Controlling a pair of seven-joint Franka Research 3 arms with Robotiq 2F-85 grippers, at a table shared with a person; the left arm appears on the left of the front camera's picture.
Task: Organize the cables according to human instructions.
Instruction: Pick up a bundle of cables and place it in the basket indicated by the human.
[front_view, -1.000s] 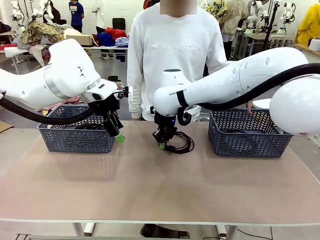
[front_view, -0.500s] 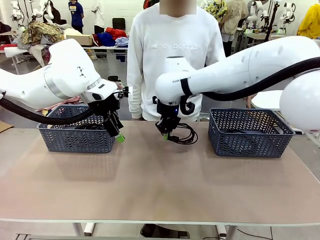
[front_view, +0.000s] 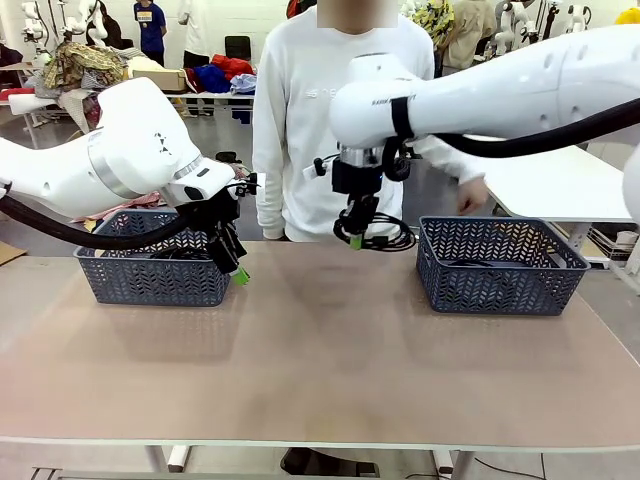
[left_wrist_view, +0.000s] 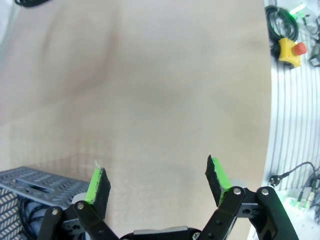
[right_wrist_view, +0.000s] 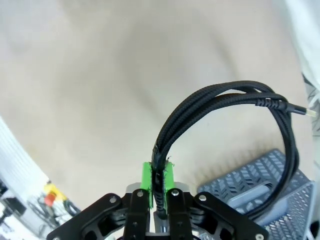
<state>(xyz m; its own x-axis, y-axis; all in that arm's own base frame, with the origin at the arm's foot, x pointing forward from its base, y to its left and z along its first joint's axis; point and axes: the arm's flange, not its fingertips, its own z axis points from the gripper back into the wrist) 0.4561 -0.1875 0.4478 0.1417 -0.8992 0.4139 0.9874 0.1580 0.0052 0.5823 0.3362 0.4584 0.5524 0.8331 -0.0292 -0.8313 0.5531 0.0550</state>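
My right fingers (right_wrist_view: 158, 181) are pressed together on a coiled black cable (front_view: 383, 236), which loops out beyond the tips and hangs clear above the tabletop (front_view: 320, 360). To the arm's own right and lower sits the right-hand grey basket (front_view: 500, 270), another cord in it, with the person's hand (front_view: 470, 195) just behind; that offset decides the drop, I judge. My left fingers (left_wrist_view: 157, 181) are spread and empty by the left basket (front_view: 150, 275). The person's sweatshirt print is faint, possibly "new balance".

Tan table (front_view: 320, 350) w/ two grey mesh baskets: left basket (front_view: 155, 280), right basket (front_view: 500, 280).
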